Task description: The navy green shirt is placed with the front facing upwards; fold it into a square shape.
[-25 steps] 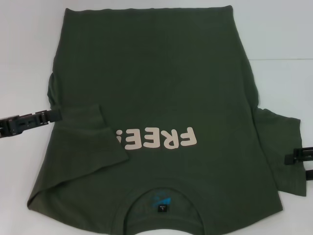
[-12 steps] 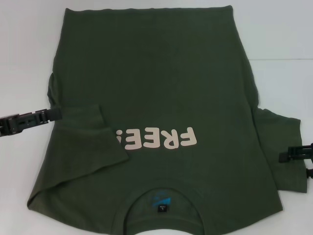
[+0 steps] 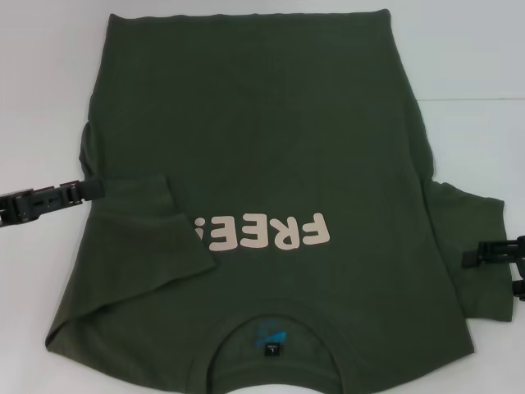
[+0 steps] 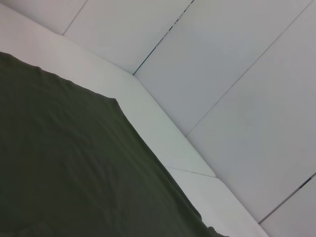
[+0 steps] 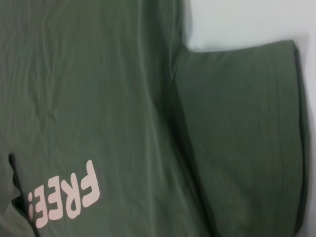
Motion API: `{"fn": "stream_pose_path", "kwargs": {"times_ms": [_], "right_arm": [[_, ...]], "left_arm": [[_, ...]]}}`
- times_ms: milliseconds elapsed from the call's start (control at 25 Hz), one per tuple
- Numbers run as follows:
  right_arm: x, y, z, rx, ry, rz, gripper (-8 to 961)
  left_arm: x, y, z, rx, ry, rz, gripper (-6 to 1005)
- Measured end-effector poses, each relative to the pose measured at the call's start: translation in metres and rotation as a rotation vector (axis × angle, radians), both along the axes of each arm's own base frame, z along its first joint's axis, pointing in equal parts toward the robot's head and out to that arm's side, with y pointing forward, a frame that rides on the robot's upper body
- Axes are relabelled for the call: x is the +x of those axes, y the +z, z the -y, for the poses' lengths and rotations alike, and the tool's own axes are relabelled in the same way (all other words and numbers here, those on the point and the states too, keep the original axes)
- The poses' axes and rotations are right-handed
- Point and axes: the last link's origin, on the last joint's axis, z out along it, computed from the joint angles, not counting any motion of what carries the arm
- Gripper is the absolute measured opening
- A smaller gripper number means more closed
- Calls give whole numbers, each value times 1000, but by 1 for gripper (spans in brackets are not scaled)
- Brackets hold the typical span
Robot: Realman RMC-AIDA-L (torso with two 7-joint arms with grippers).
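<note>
Reaching in from the side, the right gripper, fingers open, is closing on the unfolded right sleeve of the navy green shirt lying flat on the table, while the left gripper is resting at the folded left edge.

Navy green shirt flat, "FREE!" lettering visible, sleeve spread on white table.

One legible marking only: the pale pinkish word "FREE!" printed on the chest of the navy green shirt, reading upside down in the head view; the small dark neck tag at 6 o'clock of it carries print too small to read.
</note>
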Motion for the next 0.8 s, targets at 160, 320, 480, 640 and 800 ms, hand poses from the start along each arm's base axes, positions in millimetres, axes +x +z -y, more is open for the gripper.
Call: {"fn": "stream_pose_path", "kwargs": {"times_ms": [160,320,480,640,800], "right_arm": [[0,-5,1,2,-2,-12,853],[0,-7,1,8,-1,-27,837],[1,-5,2,18,-4,-34,820],[1,-2,1,28,-5,-36,804],[2,0,0,39,-14,-39,787]], "left_arm": [[0,0,0,0,-1,0,888],[1,0,-1,0,-3,0,888],[2,0,-2,0,-5,0,888],[2,0,-2,0,-6,0,888],[2,0,-2,0,-6,0,888]]}}
